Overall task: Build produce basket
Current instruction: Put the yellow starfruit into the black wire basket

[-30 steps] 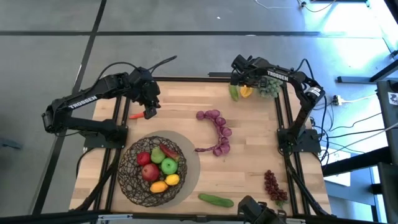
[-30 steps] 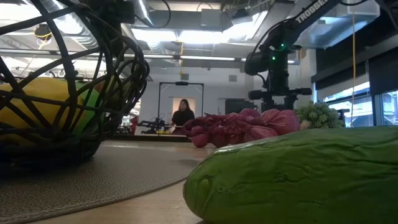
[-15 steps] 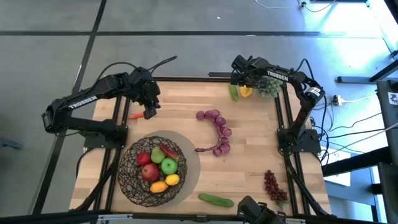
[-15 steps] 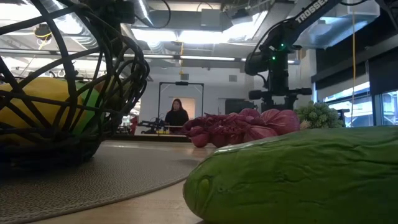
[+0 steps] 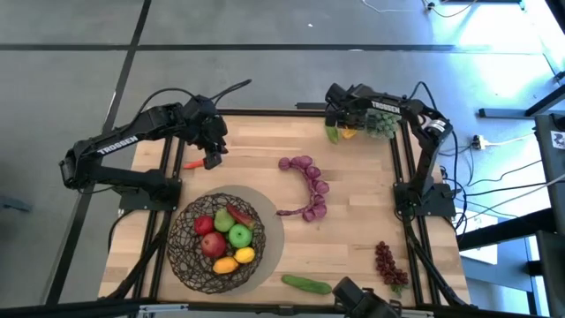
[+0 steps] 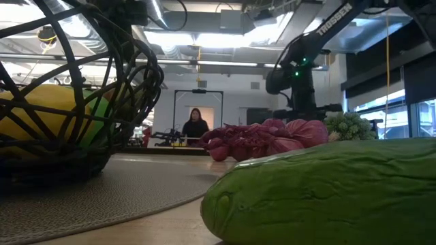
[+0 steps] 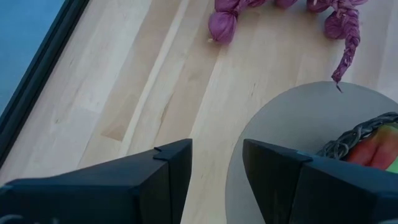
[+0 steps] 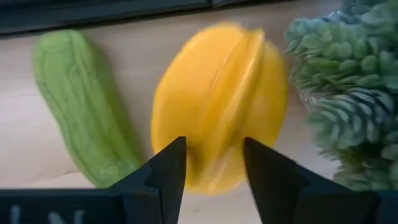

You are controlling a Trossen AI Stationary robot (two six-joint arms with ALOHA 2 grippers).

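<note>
On the wooden desk (image 5: 256, 150), the right hand (image 8: 214, 163) hangs open over the yellow fruit (image 8: 219, 102) at the far right corner and should straddle it squarely before closing, the basket (image 5: 216, 237) waiting near the front left.

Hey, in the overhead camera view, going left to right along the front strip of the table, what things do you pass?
The wire basket holding fruit, on its grey mat → green cucumber → dark-red grape bunch.
</note>
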